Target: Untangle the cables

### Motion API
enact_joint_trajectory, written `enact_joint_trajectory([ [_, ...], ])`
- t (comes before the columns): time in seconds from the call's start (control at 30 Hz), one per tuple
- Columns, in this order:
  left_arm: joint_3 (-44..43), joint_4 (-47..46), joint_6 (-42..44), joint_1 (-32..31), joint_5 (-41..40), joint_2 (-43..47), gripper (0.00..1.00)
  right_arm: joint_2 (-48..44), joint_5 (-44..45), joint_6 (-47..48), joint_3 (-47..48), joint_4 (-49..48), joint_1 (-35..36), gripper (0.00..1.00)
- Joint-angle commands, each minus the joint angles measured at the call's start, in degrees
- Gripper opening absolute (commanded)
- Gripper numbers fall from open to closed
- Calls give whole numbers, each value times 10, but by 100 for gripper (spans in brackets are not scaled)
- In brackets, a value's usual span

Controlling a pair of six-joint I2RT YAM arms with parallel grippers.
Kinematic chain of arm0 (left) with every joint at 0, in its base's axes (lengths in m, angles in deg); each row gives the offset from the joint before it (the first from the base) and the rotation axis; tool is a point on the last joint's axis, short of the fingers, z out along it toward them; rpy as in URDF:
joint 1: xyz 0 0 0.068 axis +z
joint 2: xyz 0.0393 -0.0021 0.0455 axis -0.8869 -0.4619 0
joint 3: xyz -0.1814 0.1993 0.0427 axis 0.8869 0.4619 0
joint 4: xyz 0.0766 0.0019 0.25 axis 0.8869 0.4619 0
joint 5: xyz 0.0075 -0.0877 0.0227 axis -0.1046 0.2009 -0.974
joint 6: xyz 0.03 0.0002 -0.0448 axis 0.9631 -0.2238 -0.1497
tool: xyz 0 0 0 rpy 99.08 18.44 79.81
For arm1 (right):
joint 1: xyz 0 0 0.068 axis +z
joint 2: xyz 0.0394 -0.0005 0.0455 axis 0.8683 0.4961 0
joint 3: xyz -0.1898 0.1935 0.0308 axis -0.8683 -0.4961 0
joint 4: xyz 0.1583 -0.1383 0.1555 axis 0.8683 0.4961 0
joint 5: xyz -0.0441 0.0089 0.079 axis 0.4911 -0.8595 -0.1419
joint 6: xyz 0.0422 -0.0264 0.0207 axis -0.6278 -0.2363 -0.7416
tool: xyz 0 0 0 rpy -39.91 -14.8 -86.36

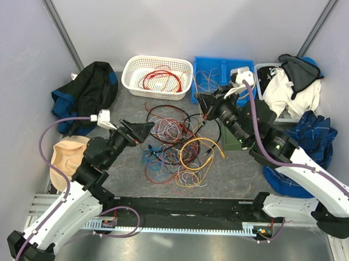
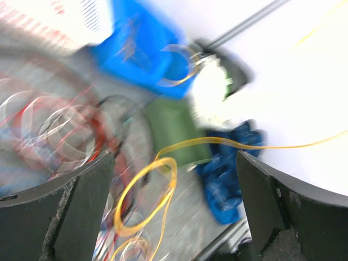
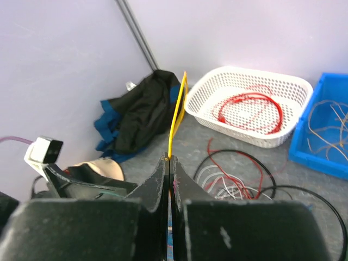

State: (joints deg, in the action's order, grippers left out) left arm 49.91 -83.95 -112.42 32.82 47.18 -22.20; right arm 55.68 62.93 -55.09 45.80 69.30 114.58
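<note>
The cables (image 1: 173, 146) lie tangled mid-table: red, black, white, blue and purple wires with a yellow-orange loop (image 1: 198, 153) on the right side. My right gripper (image 1: 205, 113) is over the far right edge of the tangle. In the right wrist view it (image 3: 169, 160) is shut on a yellow cable (image 3: 177, 114) that rises from the fingertips. My left gripper (image 1: 144, 129) is open at the tangle's left edge. The left wrist view is blurred; its jaws (image 2: 174, 160) stand wide apart with a yellow loop (image 2: 145, 193) seen between them, not held.
A white basket (image 1: 130, 77) at the back holds a red cable coil. A blue bin (image 1: 196, 80) with wires stands to its right. A dark jacket (image 1: 87, 92) and a beige cap (image 1: 69, 155) lie left. Clothes (image 1: 290, 89) and blue cloth (image 1: 314, 138) lie right.
</note>
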Motion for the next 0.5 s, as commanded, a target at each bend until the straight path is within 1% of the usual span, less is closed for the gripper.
enact_joint_trajectory([
  [0.0, 61, -247, 23, -2, 51, -14, 100, 14, -33, 1, 81, 58, 2, 0],
  [0.03, 88, -285, 19, -1, 57, -23, 100, 20, -36, 3, 115, 73, 1, 0],
  [0.07, 101, -383, 15, -5, 72, -45, 100, 31, -38, 4, 130, 80, 1, 0],
  [0.13, 127, -464, 15, -12, 80, -76, 100, 40, -41, 2, 162, 94, 1, 0],
  [0.17, 130, -518, 33, -27, 88, -90, 100, 47, -50, -2, 171, 97, 1, 0],
  [0.2, 131, -545, 47, -39, 90, -118, 100, 52, -56, -11, 189, 103, 1, 0],
  [0.23, 130, -567, 85, -67, 93, -130, 100, 62, -62, -17, 199, 106, 1, 0],
  [0.27, 131, -615, 117, -86, 96, -143, 100, 67, -67, -22, 212, 113, 1, 0],
  [0.3, 131, -634, 158, -107, 96, -161, 100, 73, -77, -28, 241, 125, 2, 0],
  [0.33, 129, -645, 230, -148, 94, -172, 100, 87, -84, -38, 260, 132, 2, 0],
  [0.4, 120, -657, 285, -180, 96, -188, 100, 100, -107, -49, 309, 153, 1, 0],
  [0.43, 105, -656, 326, -201, 97, -209, 100, 110, -114, -59, 322, 157, 1, 0],
  [0.47, 98, -655, 340, -209, 95, -218, 100, 113, -120, -62, 332, 160, 1, 0],
])
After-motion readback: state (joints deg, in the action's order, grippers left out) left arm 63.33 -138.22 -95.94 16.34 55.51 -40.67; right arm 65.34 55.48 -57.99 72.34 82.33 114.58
